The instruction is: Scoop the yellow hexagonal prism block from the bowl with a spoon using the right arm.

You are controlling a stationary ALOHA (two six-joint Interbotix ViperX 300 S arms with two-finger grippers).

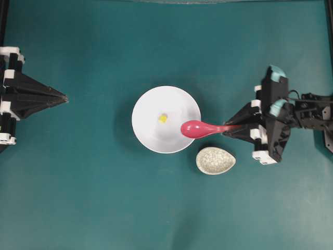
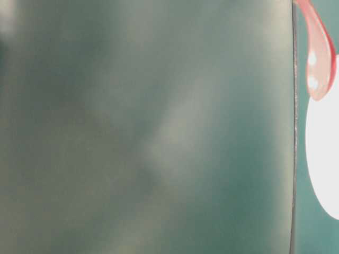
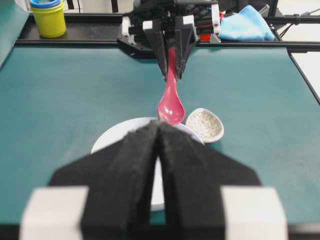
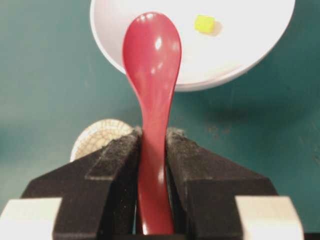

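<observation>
The white bowl (image 1: 156, 133) sits mid-table with the tiny yellow hexagonal prism block (image 1: 163, 119) lying inside it, also bright in the right wrist view as the block (image 4: 204, 23) in the bowl (image 4: 235, 55). My right gripper (image 1: 227, 129) is shut on the handle of the pink-red spoon (image 1: 195, 128); its scoop hangs over the bowl's right rim, a short way from the block. The right wrist view shows the spoon (image 4: 152, 55) clamped between the fingers (image 4: 112, 160). My left gripper (image 1: 63, 98) rests at the far left, shut and holding nothing.
A small speckled beige oval dish (image 1: 215, 160) lies just below and right of the bowl, under the spoon's handle side. Stacked coloured cups (image 3: 48, 16) and a blue cloth (image 3: 246, 23) sit beyond the table's far edge in the left wrist view.
</observation>
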